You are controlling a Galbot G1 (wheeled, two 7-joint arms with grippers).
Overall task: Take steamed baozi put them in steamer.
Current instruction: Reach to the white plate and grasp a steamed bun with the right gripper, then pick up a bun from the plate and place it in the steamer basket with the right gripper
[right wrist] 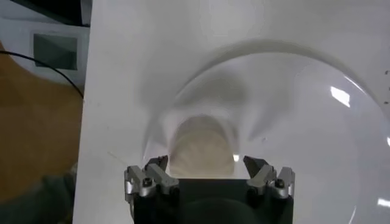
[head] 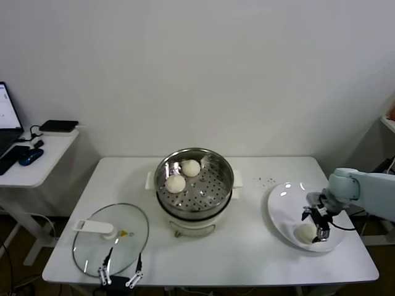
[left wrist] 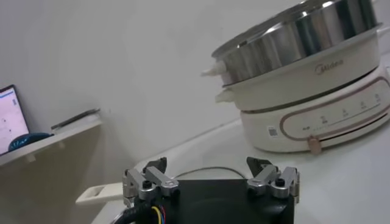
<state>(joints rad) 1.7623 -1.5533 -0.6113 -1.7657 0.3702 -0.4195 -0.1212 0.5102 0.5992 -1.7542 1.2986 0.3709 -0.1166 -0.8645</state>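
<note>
On the white tabletop (head: 247, 246), a baozi (head: 305, 232) on the plate (head: 281, 200) near the right edge is straddled by the fully spread, empty right hand (head: 320, 228); closing, then carrying to the steamer (head: 194, 183), is called for.

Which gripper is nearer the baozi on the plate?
Right. The right gripper, open, sits directly over the baozi on the plate; the left gripper waits across the table.

One brand name in sight
"Midea" reads on the steamer's (left wrist: 304, 79) cream base; the control marks and small label below are illegible.
</note>
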